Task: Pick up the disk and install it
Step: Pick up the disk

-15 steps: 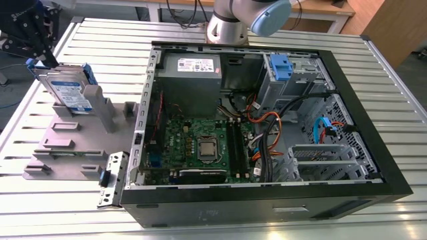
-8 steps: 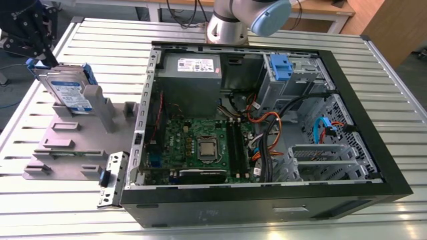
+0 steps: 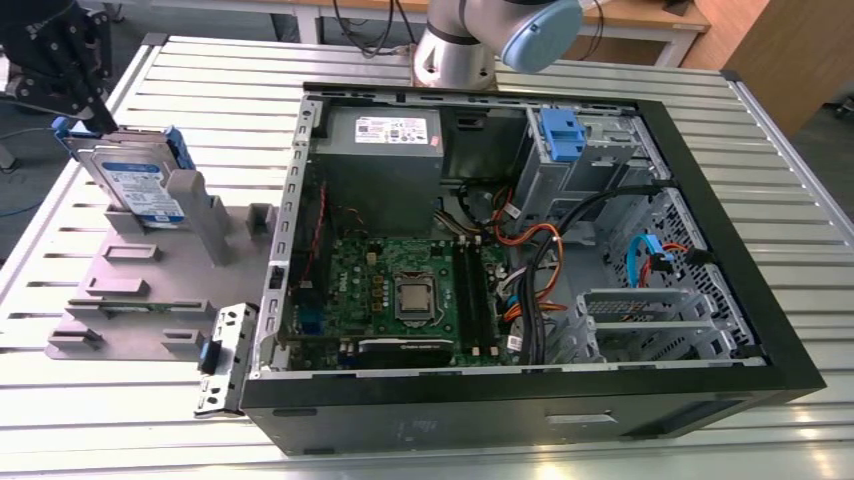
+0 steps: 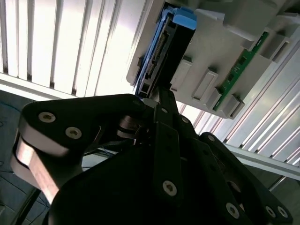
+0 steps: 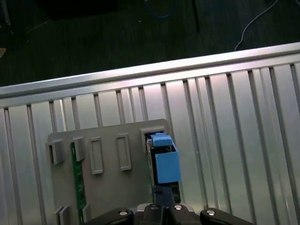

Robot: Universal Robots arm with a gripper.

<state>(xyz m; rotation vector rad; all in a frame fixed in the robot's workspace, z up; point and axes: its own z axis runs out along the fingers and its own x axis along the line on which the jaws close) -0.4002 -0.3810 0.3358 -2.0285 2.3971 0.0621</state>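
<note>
Silver disk [image 3: 131, 178], blue-and-white label [image 3: 150, 196], blue bracket [image 5: 166, 164]

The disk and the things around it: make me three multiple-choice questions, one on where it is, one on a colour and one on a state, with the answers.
1. Where is the disk?
A. In the grey holder beside the computer case
B. Inside the case
C. Flat on the floor

2. What colour is the disk's bracket?
A. Red
B. Blue
C. Yellow

3. What state is the computer case in?
A. Side panel closed
B. Side open
C. Wrapped in plastic

Answers:
1 A: in the exterior view it stands on edge in the holder, at that view's left of the case.
2 B: the first wrist view shows blue plastic on its end.
3 B: the motherboard lies exposed.
</note>
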